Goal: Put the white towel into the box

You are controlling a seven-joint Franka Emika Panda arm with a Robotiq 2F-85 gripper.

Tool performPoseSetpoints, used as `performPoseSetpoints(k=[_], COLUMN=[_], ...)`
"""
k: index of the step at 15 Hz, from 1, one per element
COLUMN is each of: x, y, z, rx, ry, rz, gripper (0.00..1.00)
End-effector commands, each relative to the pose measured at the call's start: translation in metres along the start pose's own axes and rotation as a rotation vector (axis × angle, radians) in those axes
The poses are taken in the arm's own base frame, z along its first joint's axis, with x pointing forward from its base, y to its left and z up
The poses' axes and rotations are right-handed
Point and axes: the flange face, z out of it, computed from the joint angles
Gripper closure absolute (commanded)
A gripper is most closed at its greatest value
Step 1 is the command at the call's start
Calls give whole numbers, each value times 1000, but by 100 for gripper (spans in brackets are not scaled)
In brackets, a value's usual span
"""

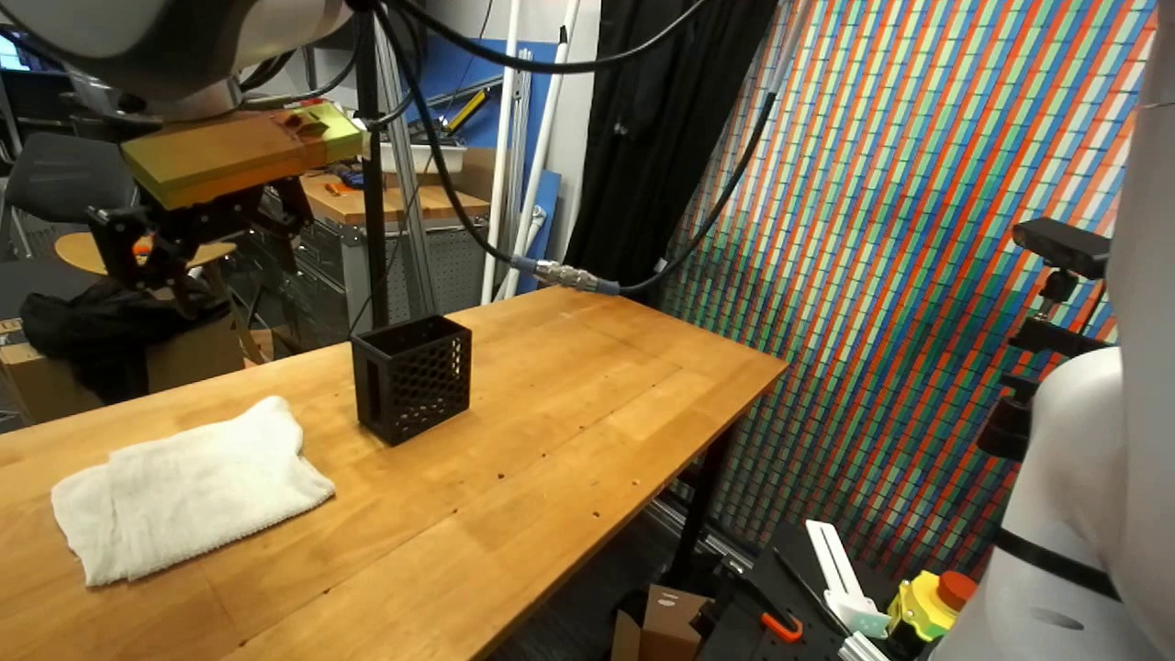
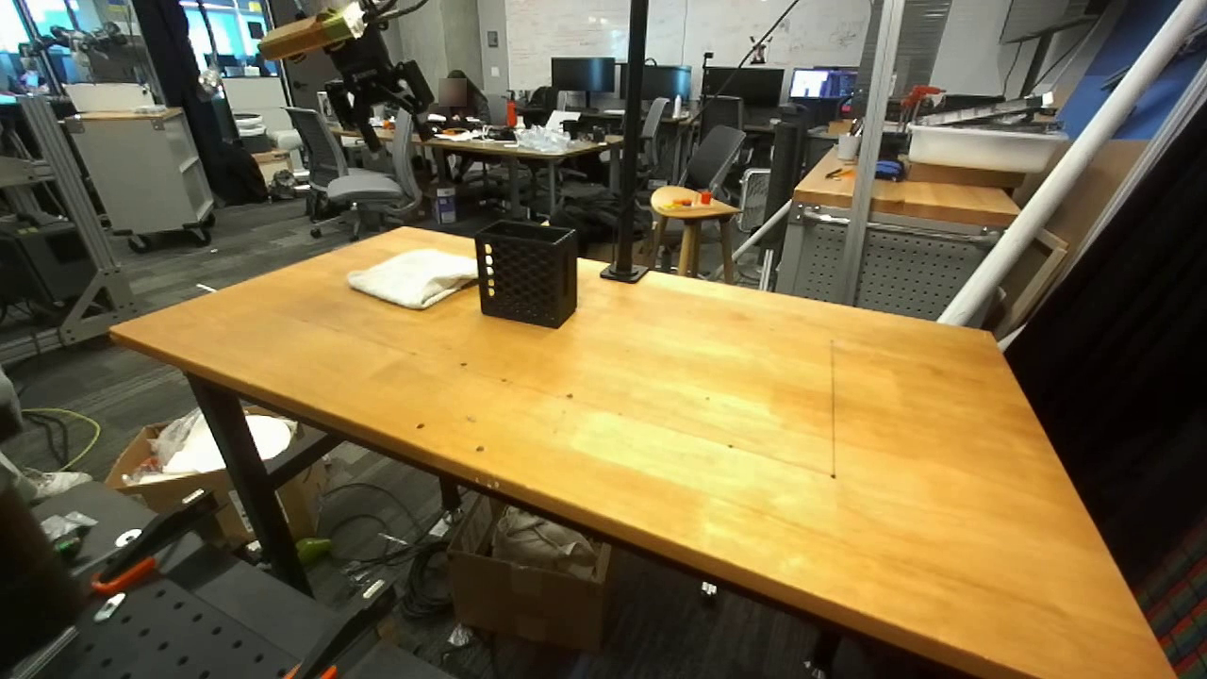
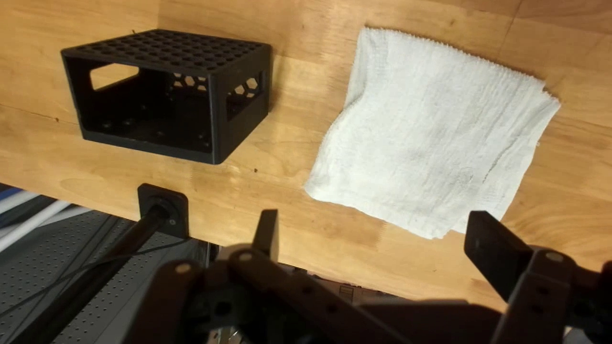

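Observation:
The white towel (image 1: 197, 491) lies folded and flat on the wooden table. It also shows in an exterior view (image 2: 412, 276) and in the wrist view (image 3: 430, 134). The box (image 1: 413, 386) is black with a honeycomb pattern. It stands upright beside the towel, apart from it, with its open top up. It also shows in an exterior view (image 2: 526, 275) and in the wrist view (image 3: 167, 50). My gripper (image 1: 235, 285) is high above the table, open and empty. In the wrist view its fingers (image 3: 373, 215) are wide apart, over the table near the towel's edge.
The wooden table (image 1: 551, 413) carries both things. A black upright pole (image 2: 634, 141) with a square foot stands at the table's edge close to the box. A thick black cable (image 1: 441, 156) hangs from the arm over the table.

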Motion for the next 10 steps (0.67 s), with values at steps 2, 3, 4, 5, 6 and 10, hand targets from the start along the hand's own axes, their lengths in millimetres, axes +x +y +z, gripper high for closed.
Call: performPoseSetpoints(k=[2, 3, 4, 5, 6, 10], x=[43, 48, 53, 56, 58, 60], y=[-15, -18, -21, -24, -28, -42], z=[25, 33, 43, 54, 65, 108], rx=[9, 11, 17, 24, 33, 61], ry=[27, 27, 30, 33, 36, 32], rz=[71, 81, 88, 97, 108, 165], gripper=[0, 0, 0, 0, 0, 0])
